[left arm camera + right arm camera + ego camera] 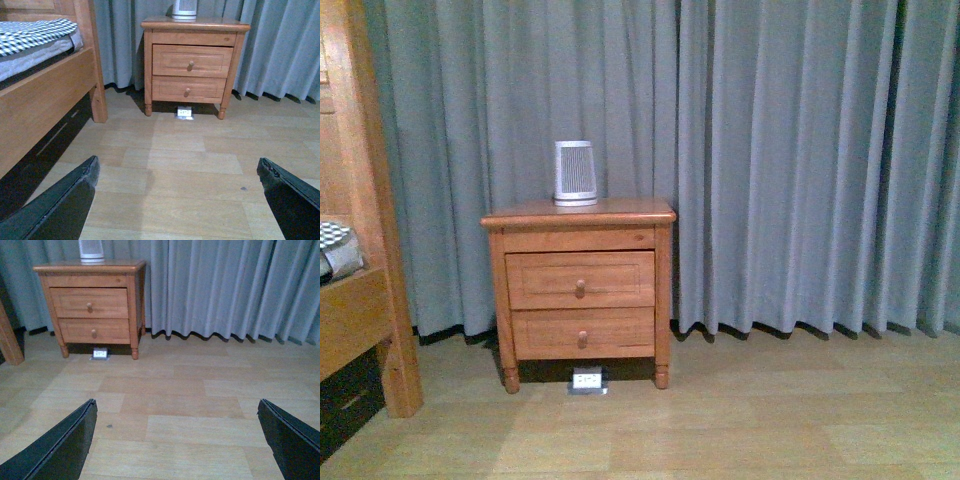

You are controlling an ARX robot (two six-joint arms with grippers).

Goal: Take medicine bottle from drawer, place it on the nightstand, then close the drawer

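In the front view, the bench (620, 213), a small brown nightstand, is standing by the grey curtain (800, 150). Its top drawer (545, 280) is sitting shut, and the medicine bottle is not showing. A ribbed white device (575, 172) is resting on top.

In the left wrist view, the left gripper (177, 167) is hanging wide open over the wooden floor (190, 150).

In the right wrist view, the right gripper (176, 406) is gaping wide too, holding nothing.

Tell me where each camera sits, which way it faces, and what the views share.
Front view: on the robot's body, facing the nightstand and curtain head-on; no arm shows.
Left wrist view: low above the floor, facing the nightstand and bed frame; the open left gripper shows.
Right wrist view: low, facing nightstand and curtain; the open right gripper shows.
Shared: all show the closed drawer and ribbed device.
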